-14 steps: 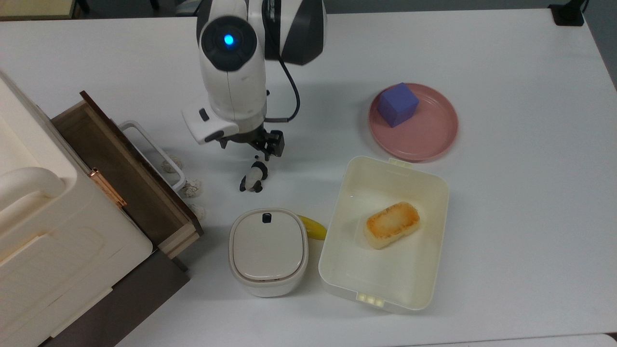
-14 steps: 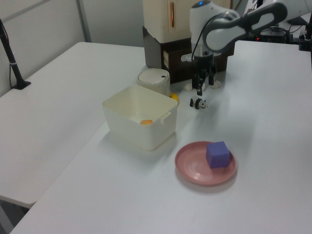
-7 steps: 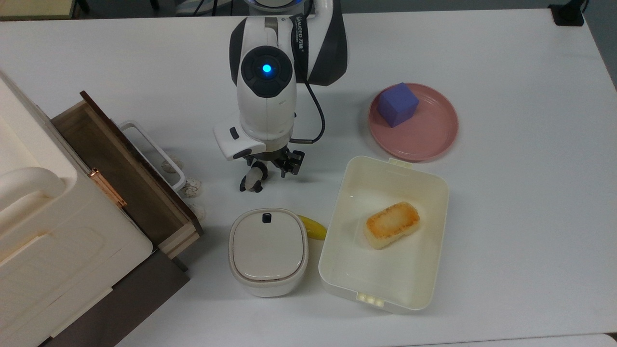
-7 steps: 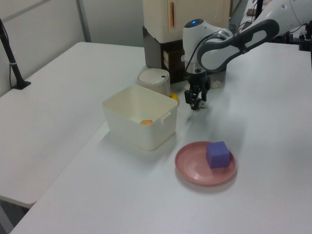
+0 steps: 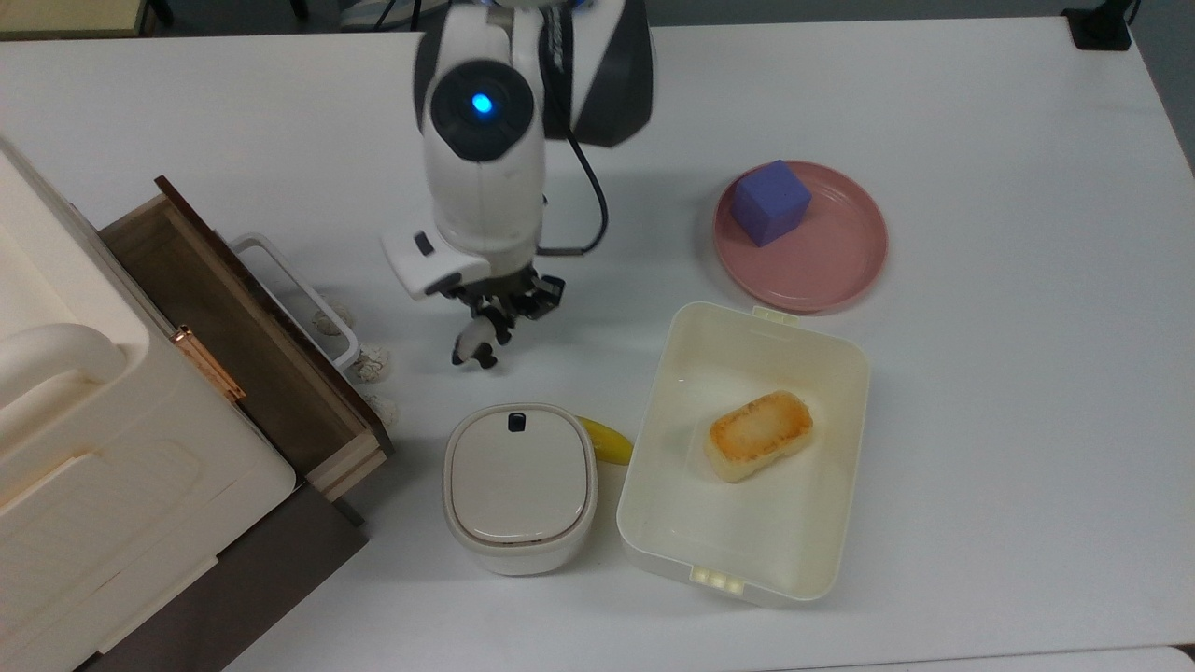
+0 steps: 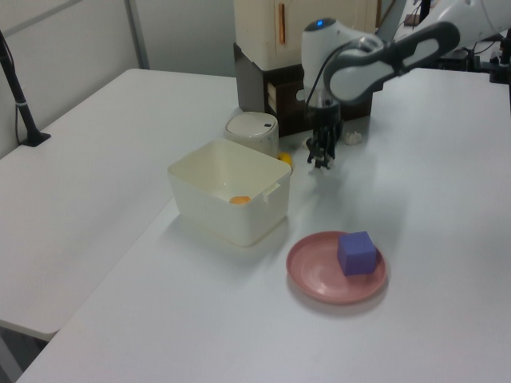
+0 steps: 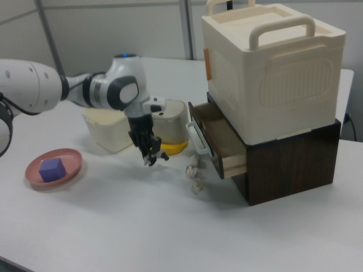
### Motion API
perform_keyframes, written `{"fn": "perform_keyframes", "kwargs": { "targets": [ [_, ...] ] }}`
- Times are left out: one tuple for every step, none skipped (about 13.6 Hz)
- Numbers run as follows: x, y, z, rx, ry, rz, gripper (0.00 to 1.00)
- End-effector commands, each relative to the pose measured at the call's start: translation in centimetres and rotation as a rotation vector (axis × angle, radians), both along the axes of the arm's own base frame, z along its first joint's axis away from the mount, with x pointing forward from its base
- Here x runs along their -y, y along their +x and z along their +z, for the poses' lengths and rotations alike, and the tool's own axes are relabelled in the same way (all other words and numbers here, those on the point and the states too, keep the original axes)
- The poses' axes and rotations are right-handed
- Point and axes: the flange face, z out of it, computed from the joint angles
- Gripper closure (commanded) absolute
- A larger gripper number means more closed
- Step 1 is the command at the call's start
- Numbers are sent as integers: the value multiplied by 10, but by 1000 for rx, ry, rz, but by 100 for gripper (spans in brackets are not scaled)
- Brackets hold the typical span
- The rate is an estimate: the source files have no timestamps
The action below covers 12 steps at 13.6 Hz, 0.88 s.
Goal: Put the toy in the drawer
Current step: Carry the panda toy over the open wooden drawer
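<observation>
The toy (image 5: 474, 346), a tiny black-and-white panda, hangs by its head end between my gripper's (image 5: 493, 315) fingers, just above the white table. My gripper is shut on the toy's upper end. In the right view the toy (image 7: 152, 161) dangles under the gripper (image 7: 148, 152), left of the drawer (image 7: 218, 140). The drawer (image 5: 224, 317), dark brown with a lighter rim and a white handle, stands pulled open at the top view's left, a hand's width from the toy. In the left view the gripper (image 6: 321, 153) hovers in front of the cabinet.
A lidded white pot (image 5: 519, 485) and a yellow banana (image 5: 607, 439) lie just below the toy in the top view. A cream tub (image 5: 803, 541) holds a toasted piece (image 5: 758, 434). A pink plate (image 5: 831, 261) carries a purple cube (image 5: 769, 201). Small white lumps (image 5: 372, 362) lie by the drawer front.
My gripper came down over the toy, shut on it, and has shifted it slightly towards the top view's left, off the table.
</observation>
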Motion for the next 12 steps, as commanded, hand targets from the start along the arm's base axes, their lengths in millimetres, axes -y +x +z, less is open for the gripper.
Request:
{"fn": "perform_keyframes", "kwargs": {
  "targets": [
    [33,-18,96,34,69,19,100],
    [51,-14,127,82,110,-10,100],
    [66,-11,144,120,126,-33,100],
    [87,-10,157,155,127,-64,100],
    [98,-9,168,183,122,-74,100],
    [112,-9,177,210,112,-83,100],
    [124,-8,184,245,101,-89,100],
    [144,-6,191,313,81,-116,100],
    [156,-5,194,352,70,-136,100],
    [170,-4,194,381,60,-156,100],
    [181,-1,187,399,49,-169,100],
    [189,2,178,409,40,-179,100]
  ]
}}
